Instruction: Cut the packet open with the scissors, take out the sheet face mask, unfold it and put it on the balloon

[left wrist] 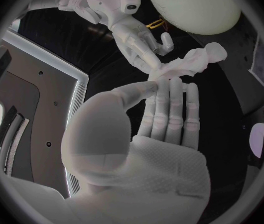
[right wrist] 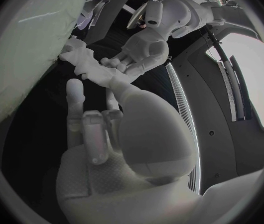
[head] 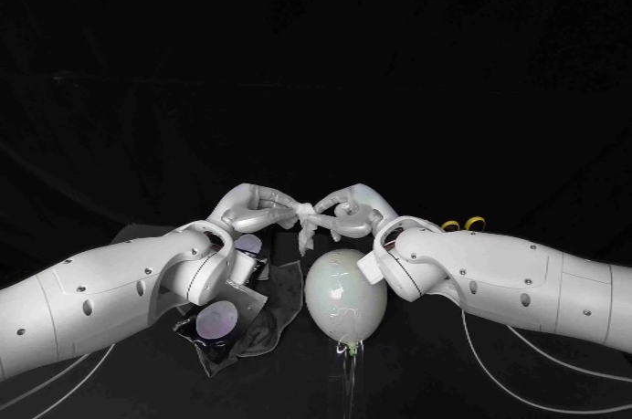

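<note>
While both hands meet over the far middle of the table, the mask hangs between them as a crumpled, still bunched white strip, held in the air just beyond the balloon. The left hand has its long fingers nearly straight and close together, with the thumb brought across to them; in the left wrist view the fingertips touch one end of the mask, pinching it. The right hand comes in from the other side and closes its fingers on the mask too; the left wrist view shows this hand gripping the strip at the same end as the left hand. In the right wrist view the right hand has one finger raised clear while the others curl in toward the mask, and the left hand grips it from the far side. The balloon, pale and egg-shaped, lies on the table between the two forearms, its knot toward the robot, apart from the mask. The packet lies crumpled on the table under the left forearm, beside the balloon. The yellow handles of the scissors show just behind the right arm.
</note>
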